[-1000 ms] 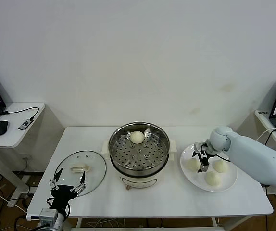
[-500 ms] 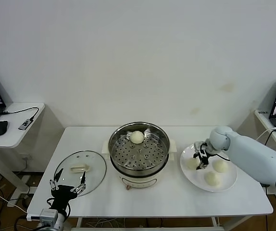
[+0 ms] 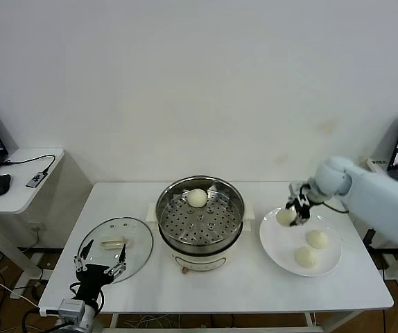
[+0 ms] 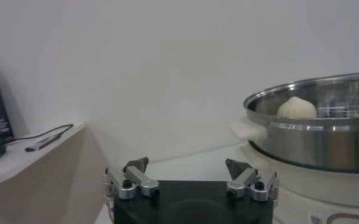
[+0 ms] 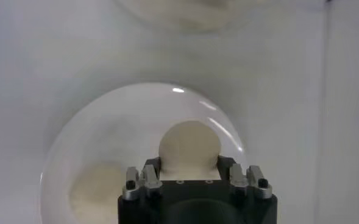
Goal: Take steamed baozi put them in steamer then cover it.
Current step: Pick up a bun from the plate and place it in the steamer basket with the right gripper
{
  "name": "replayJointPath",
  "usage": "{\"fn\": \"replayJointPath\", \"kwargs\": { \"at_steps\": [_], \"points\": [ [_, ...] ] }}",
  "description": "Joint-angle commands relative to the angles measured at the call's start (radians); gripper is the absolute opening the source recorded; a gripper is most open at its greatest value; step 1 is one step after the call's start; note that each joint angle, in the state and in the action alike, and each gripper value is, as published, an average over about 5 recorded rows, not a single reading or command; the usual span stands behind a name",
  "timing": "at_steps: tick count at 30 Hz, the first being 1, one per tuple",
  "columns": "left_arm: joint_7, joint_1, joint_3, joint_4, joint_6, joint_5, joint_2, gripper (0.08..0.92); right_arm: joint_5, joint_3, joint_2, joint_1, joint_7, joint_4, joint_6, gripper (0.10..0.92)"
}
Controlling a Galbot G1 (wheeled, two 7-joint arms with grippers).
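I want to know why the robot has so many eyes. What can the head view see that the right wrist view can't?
Only the head view shows the steamer with one baozi inside, the cover lying flat on the table, and the left claw, open near the table's front edge. Only the right wrist view looks straight down past the lifted bun. Both show the right claw gripping a baozi above the white plate.

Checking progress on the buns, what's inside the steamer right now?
One baozi sits on the perforated tray inside the steamer, at its far side. The rest of the tray shows bare. Beneath the tray nothing can be seen.
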Motion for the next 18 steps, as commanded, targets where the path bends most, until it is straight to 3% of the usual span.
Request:
{"fn": "replayJointPath", "kwargs": {
  "at_steps": [1, 10, 18],
  "points": [
    [0.0, -0.006, 0.005, 0.003, 0.0, -0.003, 0.003, 0.823, 0.249, -0.225, 0.056, 0.401, 0.028, 0.108, -0.105, 0.586],
    [0.0, -0.012, 0.001, 0.004, -0.001, -0.007, 0.001, 0.823, 0.463, -0.276, 0.283, 0.392, 0.15, 0.119, -0.257, 0.594],
    [0.001, -0.01, -0.012, -0.007, 0.0, -0.011, -0.001, 0.823, 0.548, -0.239, 0.484, 0.269, 0.23, 0.039, -0.348, 0.602]
  ]
}}
